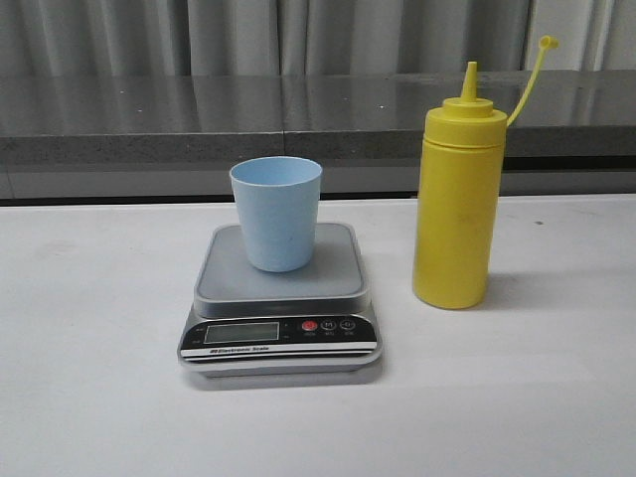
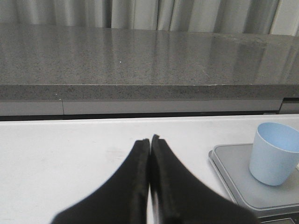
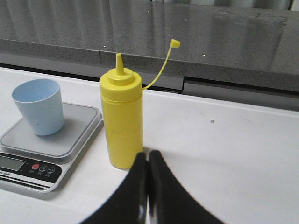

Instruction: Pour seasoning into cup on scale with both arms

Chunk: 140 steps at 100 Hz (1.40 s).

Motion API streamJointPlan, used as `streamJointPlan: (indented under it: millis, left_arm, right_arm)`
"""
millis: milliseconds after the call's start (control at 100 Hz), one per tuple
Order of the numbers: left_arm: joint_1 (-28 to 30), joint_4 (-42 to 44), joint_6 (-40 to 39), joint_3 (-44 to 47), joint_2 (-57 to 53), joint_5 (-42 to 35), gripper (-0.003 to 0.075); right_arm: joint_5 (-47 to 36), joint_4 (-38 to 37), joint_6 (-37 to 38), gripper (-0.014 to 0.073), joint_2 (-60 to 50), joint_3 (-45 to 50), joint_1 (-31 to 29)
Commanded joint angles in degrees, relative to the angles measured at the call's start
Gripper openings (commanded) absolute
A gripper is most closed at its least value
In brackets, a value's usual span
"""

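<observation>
The yellow seasoning bottle stands upright on the white table, right of the scale, its cap hanging open on its tether. The light blue cup stands upright on the scale's grey platform. Neither arm shows in the front view. In the left wrist view my left gripper is shut and empty, to the left of the scale and cup. In the right wrist view my right gripper is shut and empty, just in front of the bottle, with the cup on the scale to the left of the bottle.
A grey stone ledge runs along the back of the table, with curtains behind it. The scale's black front panel has an LCD and a red button.
</observation>
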Motion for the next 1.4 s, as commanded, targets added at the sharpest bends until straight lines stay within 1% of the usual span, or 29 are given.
streamJointPlan:
  millis: [0,100,200,360,600,740,990,1030,1390]
  left_arm:
    - [0.0,-0.5,-0.1,-1.6,0.3,-4.2,-0.002]
    - [0.0,-0.5,-0.1,-1.6,0.3,-4.2,-0.002]
    - [0.0,-0.5,-0.1,-1.6,0.3,-4.2,-0.002]
    - [0.0,-0.5,-0.1,-1.6,0.3,-4.2,-0.002]
    - [0.0,-0.5,-0.1,-1.6,0.3,-4.2,-0.002]
    - [0.0,-0.5,-0.1,-1.6,0.3,-4.2,-0.002]
    - [0.0,-0.5,-0.1,-1.6,0.3,-4.2,-0.002]
    - [0.0,-0.5,-0.1,-1.6,0.3,-4.2,-0.002]
    - [0.0,-0.5,-0.1,-1.6,0.3,-4.2,-0.002]
  right_arm:
    - [-4.2,-1.8,-0.4,-0.0067,-0.1,-1.6,-0.4]
    - [-4.2,-3.2,-0.4,-0.0067,-0.1,-0.5,-1.0]
    - [-4.7,-3.0,-0.1,-0.0067,-1.8,1.1,-3.6]
    - [-7.0,-3.0,0.4,-0.0067,-8.6,4.5,-8.1]
    - [-7.3,-2.4,0.7,-0.0067,-19.1,8.9,-12.0]
    - [-8.2,-2.2,0.7,-0.0067,-20.3,11.4,-13.7]
    - [-13.6,-1.9,0.7,-0.0067,-20.3,17.4,-14.1]
    - [-12.7,-1.9,0.7,-0.0067,-20.3,17.3,-14.1]
    - [-12.9,-1.9,0.7,-0.0067,-20.3,17.2,-14.1]
